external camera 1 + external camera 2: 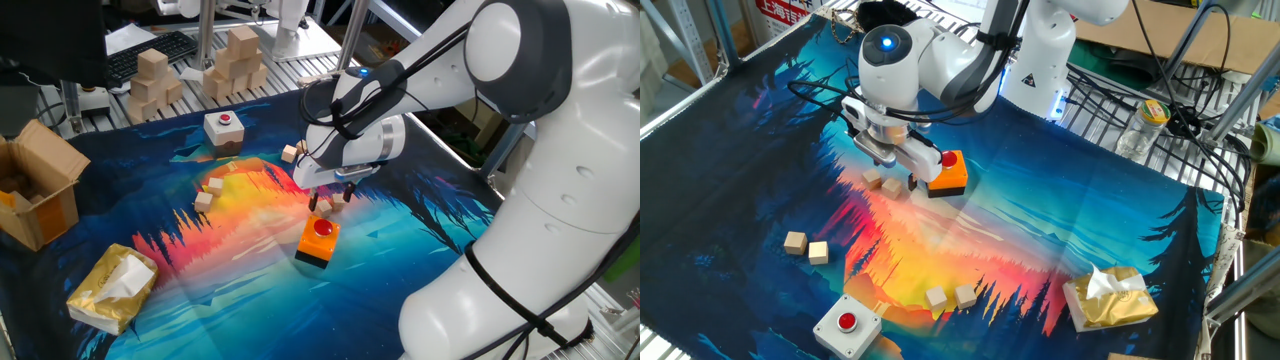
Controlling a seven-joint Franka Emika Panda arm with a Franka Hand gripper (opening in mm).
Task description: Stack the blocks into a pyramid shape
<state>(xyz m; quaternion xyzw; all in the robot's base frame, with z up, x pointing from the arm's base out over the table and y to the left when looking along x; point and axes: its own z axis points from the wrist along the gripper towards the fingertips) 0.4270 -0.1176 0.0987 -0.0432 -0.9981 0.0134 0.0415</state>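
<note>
Six small tan blocks lie on the colourful mat. Two blocks [873, 178] [894, 187] sit side by side just left of the orange button box [948, 174]. Another pair [795, 241] [818, 252] lies toward the mat's near left, and a third pair [936, 297] [966, 295] lies by the white button box [846, 324]. My gripper [897, 172] hangs open directly over the block nearest the orange box, its fingers apart on either side of it. From the other side, the gripper [330, 199] stands over that block [325, 206], with more blocks [291, 153] [214, 184] [203, 200] to its left.
The orange button box [318, 240] sits right below the gripper. A white button box [224, 128], a yellow tissue packet [112, 288] and an open cardboard box [35, 195] lie around the mat. Piles of larger wooden blocks [235, 60] stand behind it.
</note>
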